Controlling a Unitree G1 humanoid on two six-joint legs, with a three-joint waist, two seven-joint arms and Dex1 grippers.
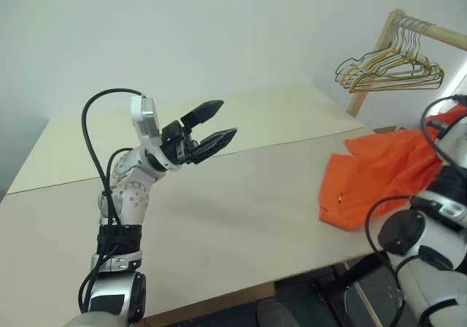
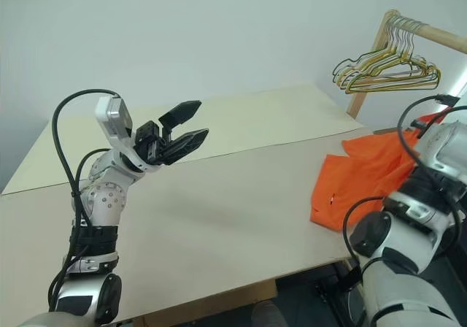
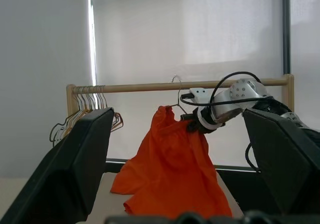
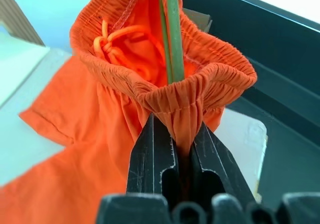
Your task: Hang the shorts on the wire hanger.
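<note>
The right tool (image 4: 172, 149) is clamped on the gathered waistband of the shorts (image 4: 125, 84), its two black fingers (image 4: 150, 159) pinched tight with a fold of orange fabric squeezed between them. In the right wrist view the waistband gapes open above the fingers, the knotted drawstring showing inside it, and the thin greenish stem of the wire hanger (image 4: 172, 34) runs down into that opening, just above the pinched fold.

In the left wrist view, the shorts (image 3: 172, 174) hang in the centre of the frame from the right tool, their upper edge lifted close under the wooden rail (image 3: 175, 86) and their lower part draping down toward the surface. The curved hook of the wire hanger (image 3: 176, 84) rises above the fabric and sits at the rail (whether it actually rests over it I cannot tell).

In the head views the shorts (image 1: 379, 177) lie at the right edge of the frame, the leg part spread on the pale surface (image 1: 241, 203) and the rest drawn up toward the right arm. A bunch of other hangers (image 1: 390, 68) hangs from the rail in the upper right corner.

The left tool (image 1: 211, 126) is held up above the surface in the left-centre of the frame, well apart from the shorts, its fingers spread wide and holding nothing, pointing toward the right side of the frame.
</note>
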